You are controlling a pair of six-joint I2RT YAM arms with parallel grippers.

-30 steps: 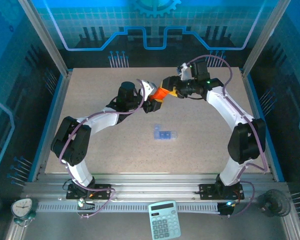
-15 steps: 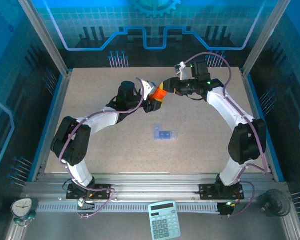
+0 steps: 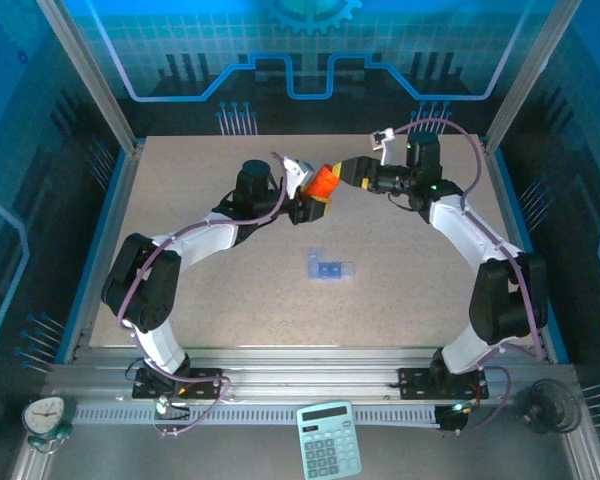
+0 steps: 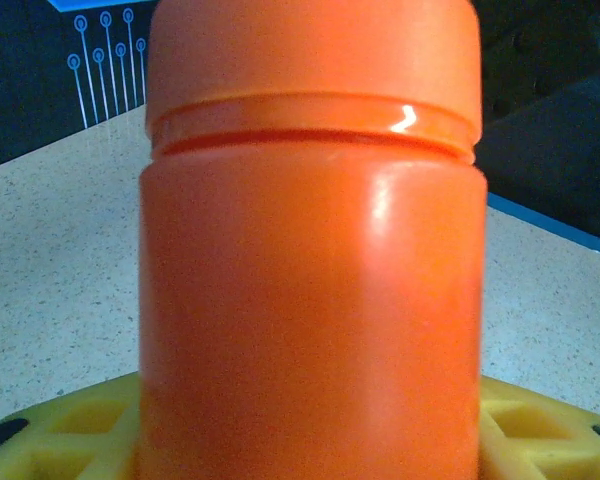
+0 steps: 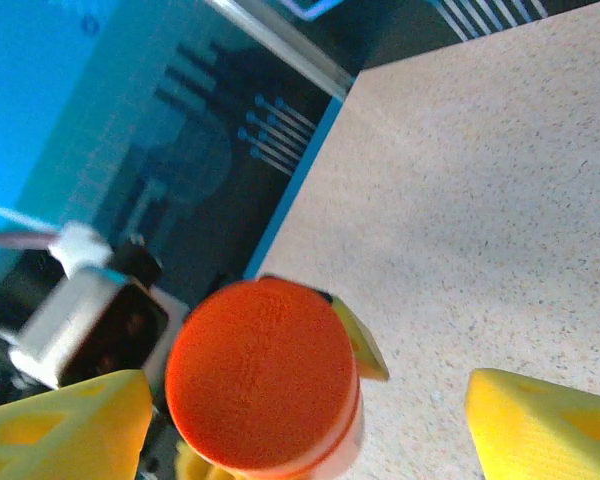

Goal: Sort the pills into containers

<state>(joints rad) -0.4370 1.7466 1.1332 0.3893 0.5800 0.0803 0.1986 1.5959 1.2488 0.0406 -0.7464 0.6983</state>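
In the upper middle of the overhead view, the orange bottle is clamped by the left gripper and held tilted above the table, its cap turned toward the right. Below it, near the frame's centre, the pill box is seen lying flat, well apart from both arms; its contents cannot be made out. Just right of the bottle, the right gripper is set around the cap with its fingers spread, so nothing is grasped by it. If the jaws are closed off-centre, the bottle could be twisted out of the left clamp. With the cap loosened on a tilted bottle, pills could be spilled far from the box.
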